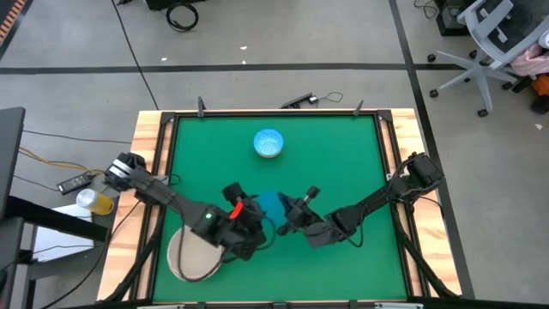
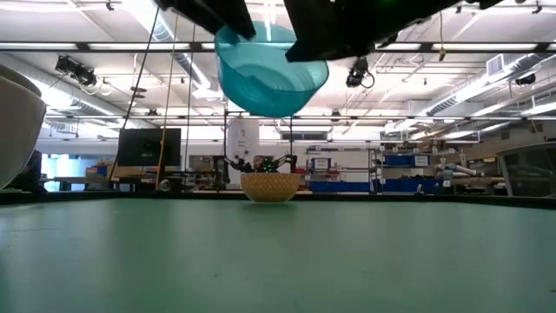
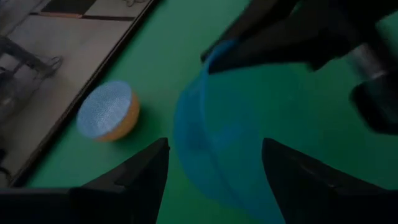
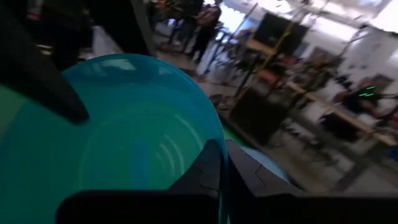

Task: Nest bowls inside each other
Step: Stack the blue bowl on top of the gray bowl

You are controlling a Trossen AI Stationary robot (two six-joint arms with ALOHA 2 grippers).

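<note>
The solid blue bowl [image 1: 268, 203] hangs above the table's middle, tilted in the low view [image 2: 269, 74]. My right gripper [image 1: 288, 209] is shut on it. My left gripper [image 1: 249, 215] stands open right beside it, a finger on either side of the bowl's wall [image 3: 211, 155]; whether it touches, I cannot tell. The small light-blue speckled bowl [image 1: 268, 142] rests on its base toward the far edge. A pale stack of larger bowls [image 1: 196, 255], a tan one inside a white one, sits at the near left. My right gripper holds the blue bowl by its rim [image 4: 216, 134], one finger inside the bowl and one outside. The fingers come in about level from the table's right side. The bowl is lifted clear of the table and tilted, its opening turned partly toward that gripper.
A raised black frame [image 1: 163, 163] borders the green mat [image 1: 343, 154]. The white bowl's side [image 2: 17, 122] fills the low view's left edge. Cables and a small yellow item [image 1: 96, 201] lie off the table's left side.
</note>
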